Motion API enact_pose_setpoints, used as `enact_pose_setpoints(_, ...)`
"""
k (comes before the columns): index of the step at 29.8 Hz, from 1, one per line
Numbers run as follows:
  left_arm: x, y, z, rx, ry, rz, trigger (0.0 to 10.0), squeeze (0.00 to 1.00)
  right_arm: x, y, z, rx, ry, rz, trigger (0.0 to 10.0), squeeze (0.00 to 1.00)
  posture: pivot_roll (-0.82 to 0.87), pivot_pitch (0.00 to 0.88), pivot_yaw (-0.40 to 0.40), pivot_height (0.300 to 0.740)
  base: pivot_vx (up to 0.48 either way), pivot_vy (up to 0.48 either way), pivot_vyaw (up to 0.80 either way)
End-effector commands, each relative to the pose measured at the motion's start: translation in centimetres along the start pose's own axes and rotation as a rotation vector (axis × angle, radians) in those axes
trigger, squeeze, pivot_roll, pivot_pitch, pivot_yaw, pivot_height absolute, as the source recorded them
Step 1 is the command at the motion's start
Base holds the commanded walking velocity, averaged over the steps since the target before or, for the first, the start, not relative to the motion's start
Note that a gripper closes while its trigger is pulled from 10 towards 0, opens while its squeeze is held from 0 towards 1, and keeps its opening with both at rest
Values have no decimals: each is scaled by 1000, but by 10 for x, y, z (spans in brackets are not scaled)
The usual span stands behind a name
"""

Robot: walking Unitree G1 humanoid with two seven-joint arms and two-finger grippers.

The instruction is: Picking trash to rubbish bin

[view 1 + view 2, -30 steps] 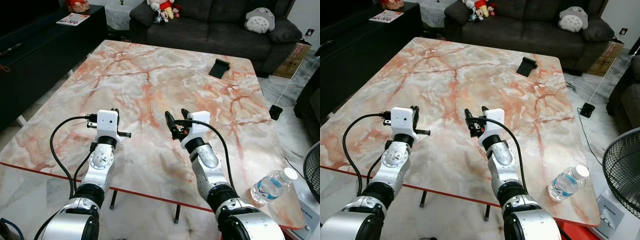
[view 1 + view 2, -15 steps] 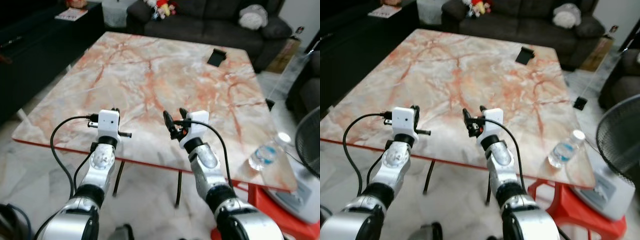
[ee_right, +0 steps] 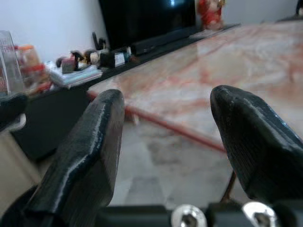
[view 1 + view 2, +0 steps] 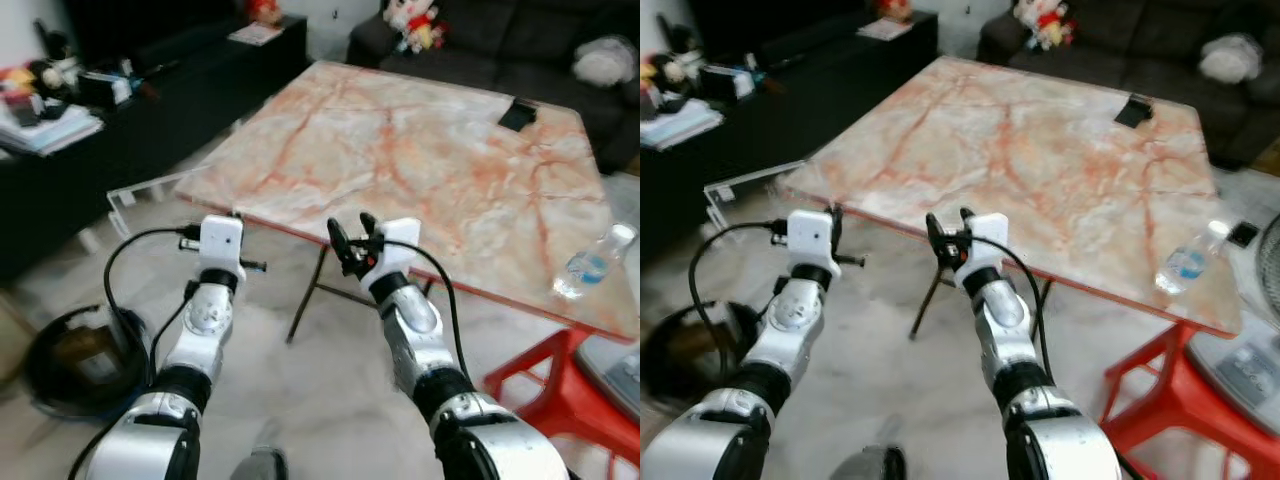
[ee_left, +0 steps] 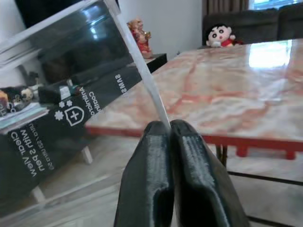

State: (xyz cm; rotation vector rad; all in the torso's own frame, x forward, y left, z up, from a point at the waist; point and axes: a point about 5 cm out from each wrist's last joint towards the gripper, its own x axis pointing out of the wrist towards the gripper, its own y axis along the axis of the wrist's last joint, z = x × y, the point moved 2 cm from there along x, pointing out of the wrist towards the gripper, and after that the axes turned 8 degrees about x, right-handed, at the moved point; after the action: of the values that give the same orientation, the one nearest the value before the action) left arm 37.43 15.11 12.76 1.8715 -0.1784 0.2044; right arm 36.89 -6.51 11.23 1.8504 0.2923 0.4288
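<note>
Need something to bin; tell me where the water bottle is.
In the left eye view, the water bottle stands near the marble table's right front corner, on the robot's right, above the red stool.

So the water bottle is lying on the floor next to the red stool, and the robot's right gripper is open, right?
Not quite. The water bottle stands on the marble table, near its edge, above the red stool, as the left eye view shows. The right gripper is open, as you said.
</note>
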Motion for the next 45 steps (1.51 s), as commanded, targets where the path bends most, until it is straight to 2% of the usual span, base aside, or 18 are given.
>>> enact_pose_setpoints(1,4,6,2,2,-11,20,10000,0,0,5,5,-6,-14,15,10000,0,107,5,-58,740,-311,0,0)
enact_pose_setpoints(7,1,-4,0,-17,-31,-30,10000,0,-5,-4,11,-5,-37,-25,10000,0,107,0,-59,740,-203,0,0)
enact_pose_setpoints(10,-6,-26,0,-58,-64,-155,10000,0,-18,-20,24,-5,-88,-103,10000,0,105,0,-60,740,0,0,0)
enact_pose_setpoints(11,-6,-26,0,-58,-64,-155,10000,0,-18,-20,24,-5,-88,-103,10000,0,105,0,-60,740,0,0,0)
enact_pose_setpoints(13,-25,-59,3,-82,-123,-335,10000,0,-43,-47,42,0,-172,-240,10000,0,105,5,-63,740,0,0,0)
enact_pose_setpoints(15,-29,-64,3,-71,-130,-358,10000,0,-48,-52,46,4,-190,-265,10000,0,99,9,-65,740,0,0,0)
enact_pose_setpoints(19,-50,-89,1,-58,-148,-498,10000,0,-81,-80,64,32,-308,-412,10000,0,89,19,-65,740,0,0,0)
enact_pose_setpoints(20,-50,-89,1,-58,-148,-498,10000,0,-81,-80,64,32,-308,-412,10000,0,89,19,-65,740,0,0,0)
enact_pose_setpoints(21,-61,-101,2,-65,-164,-569,10000,0,-102,-96,71,45,-366,-495,10000,0,87,27,-66,740,0,0,0)
enact_pose_setpoints(25,-88,-124,2,-89,-180,-725,10000,0,-144,-124,78,73,-451,-647,10000,0,82,34,-67,740,0,0,0)
enact_pose_setpoints(26,-88,-124,2,-89,-180,-725,10000,0,-144,-124,78,73,-451,-647,10000,0,82,34,-67,740,0,0,0)
enact_pose_setpoints(27,-102,-133,5,-88,-208,-790,10000,0,-161,-133,79,92,-496,-703,10000,0,83,34,-68,740,0,0,0)
enact_pose_setpoints(34,-153,-162,3,52,-284,-998,10000,0,-208,-157,79,146,-615,-844,10000,0,78,37,-66,740,0,0,0)
enact_pose_setpoints(35,-153,-162,3,52,-284,-998,10000,0,-208,-157,79,146,-615,-844,10000,0,78,37,-66,740,0,0,0)
enact_pose_setpoints(37,-179,-173,0,104,-307,-1084,10000,0,-219,-161,78,148,-642,-872,10000,0,79,42,-63,740,0,0,0)
enact_pose_setpoints(38,-179,-173,0,104,-307,-1084,10000,0,-219,-161,78,148,-642,-872,10000,0,79,42,-63,740,0,0,0)
enact_pose_setpoints(40,-196,-179,1,120,-336,-1132,10000,0,-222,-161,81,154,-670,-874,10000,0,79,42,-63,740,0,0,0)
enact_pose_setpoints(45,-196,-179,0,117,-321,-1130,10000,0,-221,-158,85,147,-684,-868,10000,0,73,43,-57,740,0,0,0)
